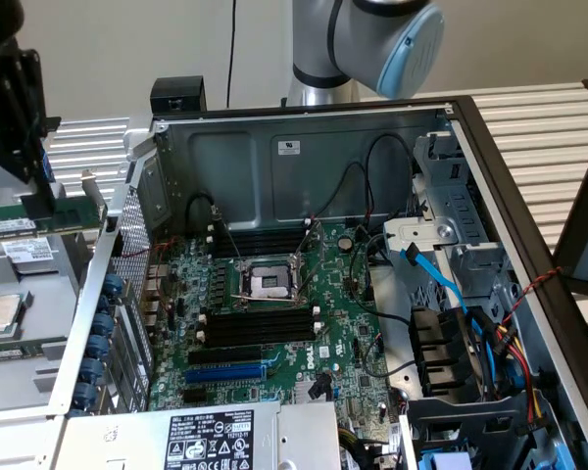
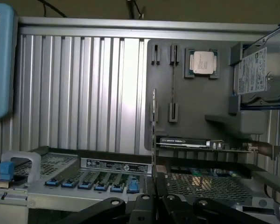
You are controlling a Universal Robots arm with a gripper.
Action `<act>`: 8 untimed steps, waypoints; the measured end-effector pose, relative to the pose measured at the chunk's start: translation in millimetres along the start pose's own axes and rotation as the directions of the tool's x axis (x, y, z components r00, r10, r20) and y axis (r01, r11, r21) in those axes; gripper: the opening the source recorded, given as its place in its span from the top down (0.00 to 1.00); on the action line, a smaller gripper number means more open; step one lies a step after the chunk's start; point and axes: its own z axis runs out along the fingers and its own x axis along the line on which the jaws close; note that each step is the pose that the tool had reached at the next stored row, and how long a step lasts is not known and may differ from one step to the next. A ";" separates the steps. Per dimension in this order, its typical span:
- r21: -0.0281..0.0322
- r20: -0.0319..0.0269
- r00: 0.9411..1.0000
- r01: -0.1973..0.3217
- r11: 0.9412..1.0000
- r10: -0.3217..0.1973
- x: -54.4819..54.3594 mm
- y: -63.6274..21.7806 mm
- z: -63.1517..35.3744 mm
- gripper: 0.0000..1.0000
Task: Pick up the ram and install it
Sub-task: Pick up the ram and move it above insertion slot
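The ram (image 1: 67, 214) is a long green stick with a white label strip, hanging level over the parts tray at the exterior view's left, outside the case. My black gripper (image 1: 47, 199) comes down onto it from above and is shut on it. In the wrist view the ram (image 2: 153, 130) appears edge-on as a thin strip running out from between my fingers (image 2: 154, 198). The motherboard (image 1: 343, 338) lies in the open case, its long black slots (image 1: 260, 324) flanking the CPU socket (image 1: 269, 284).
The grey parts tray (image 2: 224, 100) carries a CPU chip (image 2: 203, 62), a hard drive (image 2: 261, 70) and a graphics card (image 2: 200, 142). The case's perforated side wall (image 1: 127, 245) stands between tray and motherboard. A blue expansion slot (image 1: 225, 373), cables and the drive cage (image 1: 451, 255) crowd the case.
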 end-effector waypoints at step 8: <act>0.000 0.000 1.000 0.000 1.000 0.000 1.8 -36.3 0.0 0.87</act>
